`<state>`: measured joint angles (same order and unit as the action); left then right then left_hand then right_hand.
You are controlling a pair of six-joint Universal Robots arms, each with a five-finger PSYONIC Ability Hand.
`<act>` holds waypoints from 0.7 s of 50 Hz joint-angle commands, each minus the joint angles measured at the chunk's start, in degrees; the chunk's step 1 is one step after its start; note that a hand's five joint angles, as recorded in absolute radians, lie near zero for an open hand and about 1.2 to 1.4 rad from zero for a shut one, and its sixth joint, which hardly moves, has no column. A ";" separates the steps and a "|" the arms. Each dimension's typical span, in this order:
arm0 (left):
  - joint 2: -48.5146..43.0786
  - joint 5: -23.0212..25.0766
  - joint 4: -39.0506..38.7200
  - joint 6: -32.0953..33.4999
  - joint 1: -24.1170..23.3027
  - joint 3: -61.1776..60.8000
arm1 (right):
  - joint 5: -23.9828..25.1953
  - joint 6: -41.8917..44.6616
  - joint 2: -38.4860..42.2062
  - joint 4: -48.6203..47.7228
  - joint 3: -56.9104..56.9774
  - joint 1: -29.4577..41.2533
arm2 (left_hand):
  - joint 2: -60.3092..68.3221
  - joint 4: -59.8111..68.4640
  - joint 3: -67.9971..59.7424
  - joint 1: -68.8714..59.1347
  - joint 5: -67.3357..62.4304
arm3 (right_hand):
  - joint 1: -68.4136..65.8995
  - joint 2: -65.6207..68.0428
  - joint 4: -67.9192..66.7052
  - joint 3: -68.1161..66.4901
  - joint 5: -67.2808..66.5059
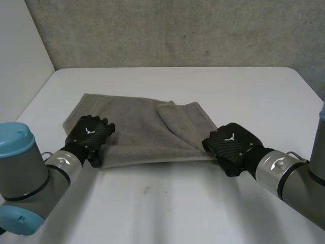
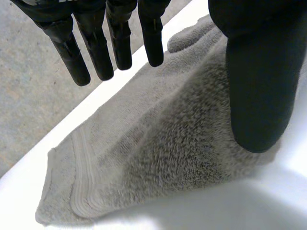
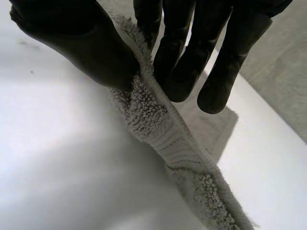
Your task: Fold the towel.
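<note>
The grey towel [image 1: 147, 132] lies flat in the middle of the white table [image 1: 203, 203], with a grey wall [image 1: 177, 30] behind it at the top of the picture. On the right side of the towel, one corner is turned over and makes a small flap [image 1: 177, 119] on top. My left hand [image 1: 90, 133] is at the left end of the towel, in the lower left part of the head view, on the near corner. In my left wrist view its fingers [image 2: 98, 52] are straight and spread apart, up above the fuzzy cloth and not holding it. The thumb [image 2: 259, 86] points down at the towel, and I think its tip rests on the cloth, but I cannot be sure. Past those fingertips the towel runs out to a far corner with a flat woven stripe [image 2: 84, 177] across it. My right hand [image 1: 231, 145] is at the right end of the towel, in the lower right part of the head view, at the near edge. In my right wrist view that thumb [image 3: 81, 43] is on one side of the towel's edge and the fingers [image 3: 180, 62] are on the other side. They pinch the edge tight between them, and the edge stands up off the table.
</note>
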<state>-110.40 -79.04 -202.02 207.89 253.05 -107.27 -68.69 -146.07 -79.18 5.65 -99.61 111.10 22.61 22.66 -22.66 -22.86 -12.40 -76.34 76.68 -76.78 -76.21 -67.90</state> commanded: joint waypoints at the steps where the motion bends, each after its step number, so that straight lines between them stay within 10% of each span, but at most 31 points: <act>1: -0.43 -0.33 -0.22 -0.21 1.13 -0.40 | 0.13 -2.37 -0.10 -2.13 -0.49 -1.59 | 0.22 0.17 -0.17 0.03 -0.43 | -3.66 3.32 -3.22 -3.79 -2.10; 28: -4.83 -0.24 -0.75 -7.76 1.21 1.71 | 0.13 -3.52 3.33 -5.56 -1.73 -1.94 | 3.08 3.03 -3.03 -2.83 -3.29 | -3.66 3.32 -3.22 -3.79 -2.10; 35: -10.10 -0.33 -0.04 -7.68 1.21 6.81 | -0.04 -3.52 2.81 -5.47 -1.20 -2.38 | 43.62 43.57 -43.56 -43.37 -43.83 | -3.66 3.32 -3.22 -3.79 -2.10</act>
<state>-117.88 -79.30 -202.58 200.12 254.24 -103.42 -68.56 -149.57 -75.88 0.06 -101.26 109.07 35.70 34.58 -35.71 -35.52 -24.28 -76.34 76.68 -76.78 -76.21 -67.90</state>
